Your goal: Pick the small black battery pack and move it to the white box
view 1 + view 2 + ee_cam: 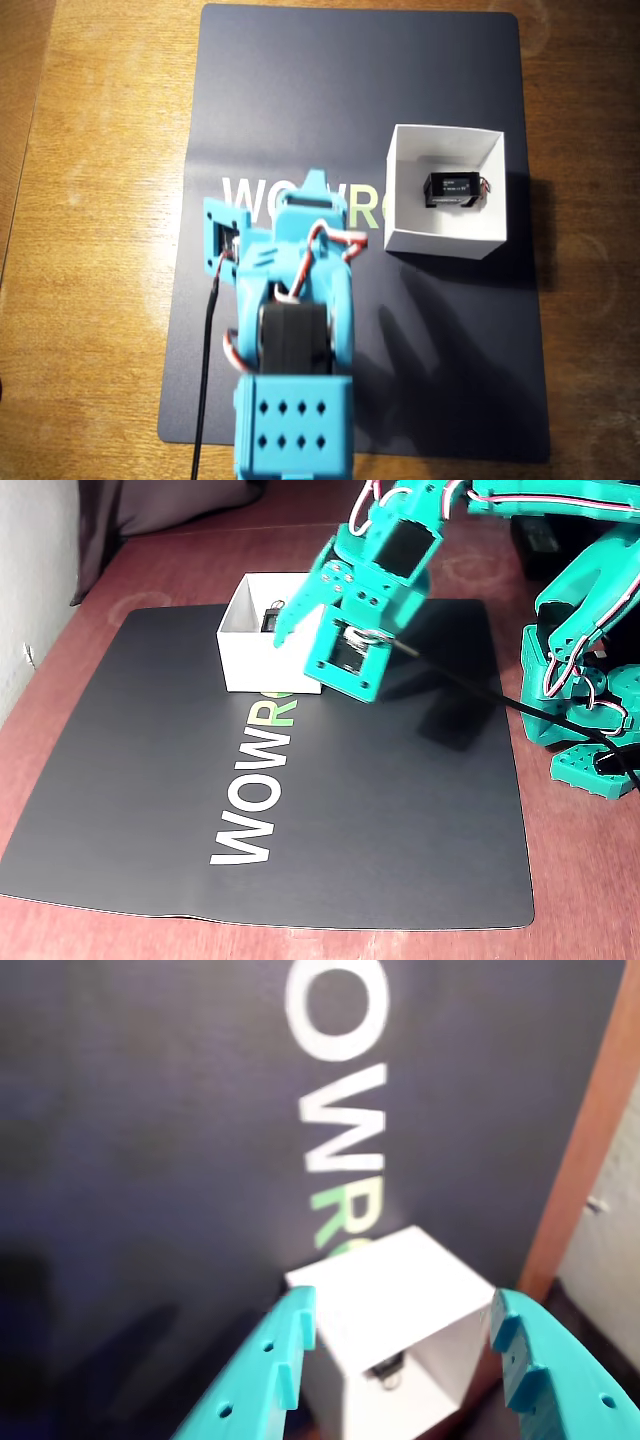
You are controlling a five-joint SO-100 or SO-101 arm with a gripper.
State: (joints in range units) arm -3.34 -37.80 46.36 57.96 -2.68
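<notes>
Black mat, white box, and the battery pack is already inside.

Wooden table (90, 200) is the biggest thing, and the dark mat (300, 90) with its big letters lies on top of it. Next comes my turquoise arm (295, 340), up above the mat. The white box (445, 238) sits on the mat, off to the right in the overhead view. The small black battery pack (449, 188) lies flat on the floor of the box, thin wires at one end. My gripper (400, 1345) is wide open and holds nothing. In the wrist view the box shows between my two fingers, a little way ahead, not touching. I think the drop is done. Next I should just pull back without bumping the thin walls.
</notes>
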